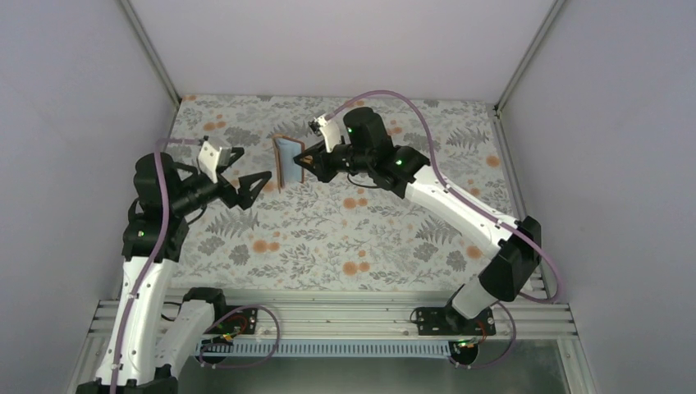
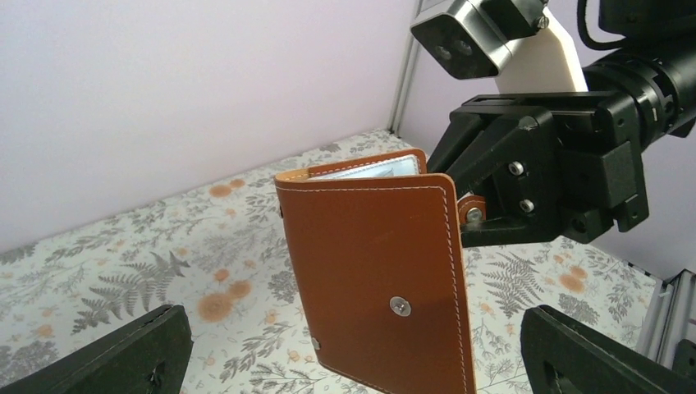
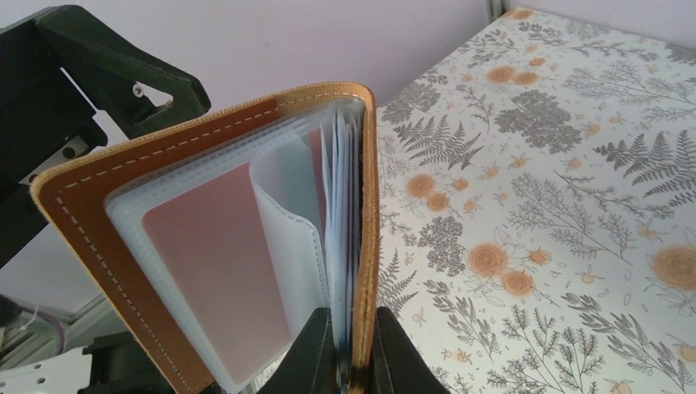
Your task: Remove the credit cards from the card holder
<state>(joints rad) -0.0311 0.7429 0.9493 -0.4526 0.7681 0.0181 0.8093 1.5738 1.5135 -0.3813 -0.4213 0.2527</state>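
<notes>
The brown leather card holder (image 1: 284, 162) hangs upright above the table, partly open. My right gripper (image 1: 305, 162) is shut on its edge, pinching one cover and several clear sleeves (image 3: 354, 361). In the right wrist view a reddish credit card (image 3: 217, 263) shows through the foremost plastic sleeve of the card holder (image 3: 82, 213). My left gripper (image 1: 250, 176) is open, just left of the holder and not touching it. In the left wrist view the closed cover with its snap (image 2: 377, 279) stands between and beyond the two wide-apart fingers of my left gripper (image 2: 354, 345).
The floral table cover (image 1: 345, 230) lies under both arms. White walls and metal frame posts (image 1: 152, 49) close in the back and the sides. A rail (image 1: 345, 316) runs along the near edge by the arm bases.
</notes>
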